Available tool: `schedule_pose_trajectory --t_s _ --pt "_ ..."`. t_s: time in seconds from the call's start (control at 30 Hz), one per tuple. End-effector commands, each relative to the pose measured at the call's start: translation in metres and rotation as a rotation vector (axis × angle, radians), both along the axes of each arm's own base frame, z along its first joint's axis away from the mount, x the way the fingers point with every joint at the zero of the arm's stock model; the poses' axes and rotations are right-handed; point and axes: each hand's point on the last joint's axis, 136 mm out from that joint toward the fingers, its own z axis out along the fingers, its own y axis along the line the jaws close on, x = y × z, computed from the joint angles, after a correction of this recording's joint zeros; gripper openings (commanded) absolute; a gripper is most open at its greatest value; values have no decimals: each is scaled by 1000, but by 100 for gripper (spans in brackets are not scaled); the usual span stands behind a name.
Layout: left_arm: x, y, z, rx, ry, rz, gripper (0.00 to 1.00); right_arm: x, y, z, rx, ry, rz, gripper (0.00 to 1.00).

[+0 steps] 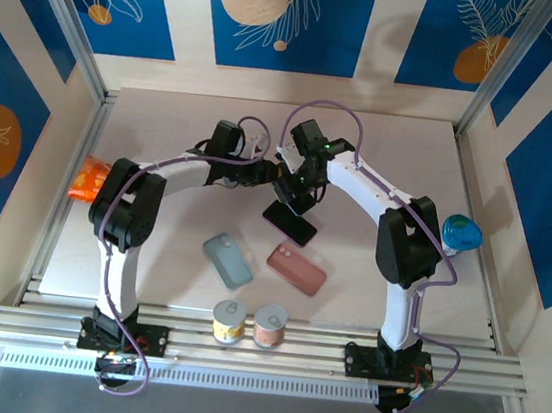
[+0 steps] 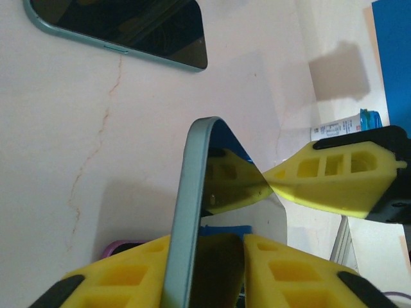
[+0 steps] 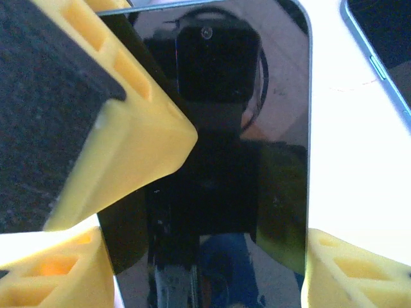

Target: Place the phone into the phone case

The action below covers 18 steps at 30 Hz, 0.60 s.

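Note:
A phone (image 2: 192,192) with a teal rim and a black screen (image 3: 225,160) is held up off the table on its edge. My left gripper (image 2: 205,247) is shut on its two flat faces. My right gripper (image 3: 205,256) is shut across its width, one finger on each long edge. In the top view the two grippers (image 1: 265,173) (image 1: 294,184) meet at mid-table and hide this phone. A grey-blue phone case (image 1: 227,259) and a pink phone case (image 1: 297,269) lie flat nearer the arm bases. A second teal-rimmed phone (image 1: 289,223) lies screen up just below the grippers.
Two small cans (image 1: 229,320) (image 1: 269,325) stand at the table's near edge. An orange packet (image 1: 86,178) lies at the left edge and a blue object (image 1: 461,232) at the right edge. Walls enclose the table on three sides.

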Motion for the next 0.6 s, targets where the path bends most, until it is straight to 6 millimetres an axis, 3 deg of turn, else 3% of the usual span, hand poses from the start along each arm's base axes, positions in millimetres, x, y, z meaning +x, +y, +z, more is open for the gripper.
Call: schedule_pose_trajectory --t_s 0.0,0.17,0.3,0.4,0.57 --pt "0 -10 4 -19 -16 -32 22 -3 10 24 64 -30 16 57" --pt "-1 -13 7 -25 -19 -40 0 -4 10 23 68 -30 12 57" --pt "0 -12 11 -24 -31 -32 0 -4 8 20 69 -31 4 57" --pt "2 -10 18 -25 -57 -15 0 -7 7 20 82 -20 -10 68" --pt "3 -9 44 -83 -114 23 0 -18 -5 31 254 35 -124 71"
